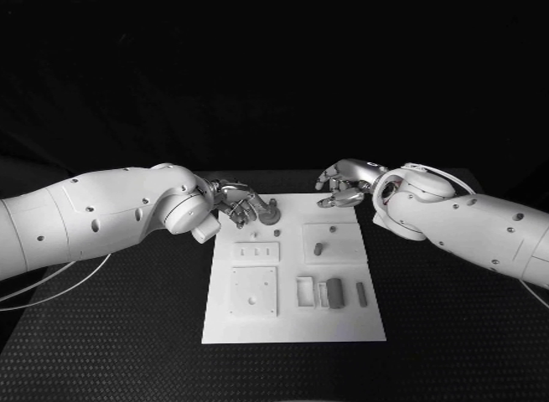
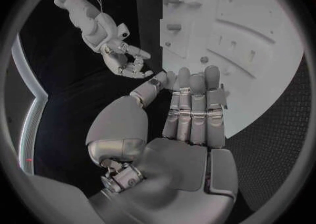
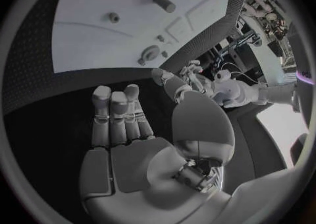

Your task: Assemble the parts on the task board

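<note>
**Both hands at the far edge of the board, parts waiting**

The white task board [image 1: 293, 276] lies in the middle of the black table [image 1: 129, 335], its long side running from near to far. On it the grey parts sit apart from one another: a round knob-like piece [image 1: 271, 215] at the far left corner, a short upright peg [image 1: 317, 248] on the raised square plate to the right, and a darker block [image 1: 334, 293] with a thin bar [image 1: 361, 291] beside it at the near right. A recessed square plate [image 1: 254, 291] fills the near left.

The left hand [image 1: 238, 203] is over the far left corner, fingertips close to the round piece; whether they touch it cannot be told from above. In the left wrist view its fingers [image 2: 194, 103] lie straight and side by side with the thumb apart, nothing between them. The right hand [image 1: 347, 184] hovers just beyond the far right corner, fingers loosely curled but parted, and its wrist view also shows an empty palm.

By their look the parts are small, hard and light, probably smooth plastic or metal, so they should neither bend nor break, but may slip or tip if nudged from one side. The peg and the round piece would best be taken by a pinch across their sides, near the top. The block and bar lie low; a grip across their narrow width seems safest. The board itself may slide if pushed.
</note>
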Action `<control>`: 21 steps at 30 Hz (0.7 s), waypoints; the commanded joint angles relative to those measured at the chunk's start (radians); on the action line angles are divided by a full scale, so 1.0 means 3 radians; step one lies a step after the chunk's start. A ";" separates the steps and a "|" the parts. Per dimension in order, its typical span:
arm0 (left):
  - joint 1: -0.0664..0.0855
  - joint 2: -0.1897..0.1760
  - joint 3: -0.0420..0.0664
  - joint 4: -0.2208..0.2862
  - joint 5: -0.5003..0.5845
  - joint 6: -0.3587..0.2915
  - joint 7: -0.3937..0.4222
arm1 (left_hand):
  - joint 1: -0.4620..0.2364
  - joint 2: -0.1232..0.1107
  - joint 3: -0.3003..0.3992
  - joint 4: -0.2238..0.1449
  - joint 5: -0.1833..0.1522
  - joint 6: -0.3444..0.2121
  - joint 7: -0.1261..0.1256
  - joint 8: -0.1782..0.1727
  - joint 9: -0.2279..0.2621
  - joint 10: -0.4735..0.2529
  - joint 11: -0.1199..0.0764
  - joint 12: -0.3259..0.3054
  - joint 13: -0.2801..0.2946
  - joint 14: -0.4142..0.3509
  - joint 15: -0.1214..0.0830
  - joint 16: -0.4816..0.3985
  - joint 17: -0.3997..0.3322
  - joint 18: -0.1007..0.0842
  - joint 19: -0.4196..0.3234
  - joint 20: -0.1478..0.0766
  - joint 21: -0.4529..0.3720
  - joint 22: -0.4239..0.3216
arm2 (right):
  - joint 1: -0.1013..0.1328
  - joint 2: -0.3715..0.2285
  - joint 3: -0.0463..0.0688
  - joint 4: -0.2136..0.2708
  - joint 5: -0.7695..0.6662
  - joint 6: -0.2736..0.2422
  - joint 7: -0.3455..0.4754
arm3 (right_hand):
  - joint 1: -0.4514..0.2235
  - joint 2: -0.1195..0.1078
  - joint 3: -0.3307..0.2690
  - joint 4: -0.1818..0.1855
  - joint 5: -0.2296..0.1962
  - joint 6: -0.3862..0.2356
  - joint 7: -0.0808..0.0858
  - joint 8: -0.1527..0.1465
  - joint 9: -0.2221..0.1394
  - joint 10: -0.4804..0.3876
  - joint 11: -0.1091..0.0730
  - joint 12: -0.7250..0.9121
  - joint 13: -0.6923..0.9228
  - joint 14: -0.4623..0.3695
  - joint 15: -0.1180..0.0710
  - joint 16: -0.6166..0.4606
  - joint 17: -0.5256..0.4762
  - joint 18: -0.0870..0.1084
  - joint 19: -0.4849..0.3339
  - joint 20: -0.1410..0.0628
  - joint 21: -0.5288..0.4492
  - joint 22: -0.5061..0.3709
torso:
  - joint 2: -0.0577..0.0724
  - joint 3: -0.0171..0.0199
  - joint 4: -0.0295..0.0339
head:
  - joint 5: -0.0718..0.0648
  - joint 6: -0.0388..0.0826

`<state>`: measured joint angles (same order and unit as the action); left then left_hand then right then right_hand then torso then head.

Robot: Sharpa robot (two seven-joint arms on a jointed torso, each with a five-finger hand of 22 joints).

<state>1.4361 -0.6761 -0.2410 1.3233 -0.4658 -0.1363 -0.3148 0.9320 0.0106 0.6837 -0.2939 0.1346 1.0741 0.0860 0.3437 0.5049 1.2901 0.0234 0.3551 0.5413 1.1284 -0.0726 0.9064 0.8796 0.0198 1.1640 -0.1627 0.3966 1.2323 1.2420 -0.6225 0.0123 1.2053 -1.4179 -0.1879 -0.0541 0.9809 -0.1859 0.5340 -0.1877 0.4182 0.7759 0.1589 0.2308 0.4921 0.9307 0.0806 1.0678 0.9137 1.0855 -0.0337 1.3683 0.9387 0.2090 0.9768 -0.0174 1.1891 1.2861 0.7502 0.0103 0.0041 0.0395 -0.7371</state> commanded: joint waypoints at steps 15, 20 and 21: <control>-0.0239 0.0053 0.0001 -0.0215 -0.0926 0.0493 -0.0618 | -0.0203 -0.0023 0.0216 0.0006 0.0659 0.0194 -0.0090 0.0081 0.0257 0.0161 -0.0175 0.0249 0.0135 0.0025 -0.0120 0.0354 -0.0119 0.0056 0.0148 -0.0130 0.0154 0.0221 | 0.0017 -0.0153 0.0117 -0.0104 0.0584 -0.0488 0.0165 | -0.0086 0.0040 -0.0033 0.0107 0.0009 -0.0028 0.0089 0.0046 -0.0006 -0.0009 -0.0027 0.0036 -0.0019 0.0006 -0.0007 -0.0001 -0.0020 0.0176 -0.0006 0.0030 -0.0015 -0.0007 | 0.0000 0.0003 0.0006 | -0.0010 -0.0106; -0.0266 0.0064 0.0002 -0.0231 -0.0926 0.0541 -0.0639 | -0.0285 -0.0030 0.0311 0.0009 0.0665 0.0232 -0.0113 0.0116 0.0283 0.0181 -0.0201 0.0338 0.0168 0.0051 -0.0155 0.0455 -0.0171 0.0055 0.0197 -0.0159 0.0191 0.0267 | 0.0048 -0.0179 0.0141 -0.0092 0.0690 -0.0633 0.0049 | -0.0091 0.0046 -0.0033 0.0114 0.0009 -0.0031 0.0088 0.0046 -0.0009 -0.0002 -0.0028 0.0041 -0.0022 0.0010 -0.0009 -0.0001 -0.0022 0.0176 -0.0004 0.0030 -0.0015 -0.0008 | 0.0009 -0.0003 -0.0005 | -0.0038 -0.0134; -0.0272 0.0073 0.0002 -0.0234 -0.0926 0.0552 -0.0644 | -0.0308 -0.0038 0.0350 0.0008 0.0670 0.0242 -0.0120 0.0129 0.0291 0.0182 -0.0208 0.0367 0.0179 0.0055 -0.0163 0.0487 -0.0189 0.0053 0.0209 -0.0168 0.0201 0.0280 | 0.0055 -0.0182 0.0141 -0.0093 0.0714 -0.0651 0.0038 | -0.0093 0.0045 -0.0034 0.0115 0.0008 -0.0031 0.0088 0.0046 -0.0009 -0.0002 -0.0028 0.0042 -0.0022 0.0010 -0.0009 0.0000 -0.0022 0.0176 -0.0004 0.0030 -0.0015 -0.0008 | 0.0008 -0.0004 -0.0007 | -0.0041 -0.0142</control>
<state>1.3558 -0.6599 -0.2415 1.2521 -0.7183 -0.0062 -0.4829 0.8443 -0.0024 0.7125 -0.3227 0.3055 1.0900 0.0765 0.3445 0.5168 1.3100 -0.0004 0.4620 0.5940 1.1574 -0.1021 1.0494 0.8248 0.0186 1.1905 -0.1821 0.4519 1.3082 1.2568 -0.6743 0.0540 1.1763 -1.2515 -0.3266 -0.0279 0.9611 -0.1765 0.5251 -0.1596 0.4182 0.7760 0.1613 0.2381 0.4902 0.9273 0.0767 1.0768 0.9082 1.0856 -0.0337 1.3684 0.9329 0.2089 0.9750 -0.0154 1.1891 1.2851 0.7514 0.0102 0.0041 0.0309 -0.7733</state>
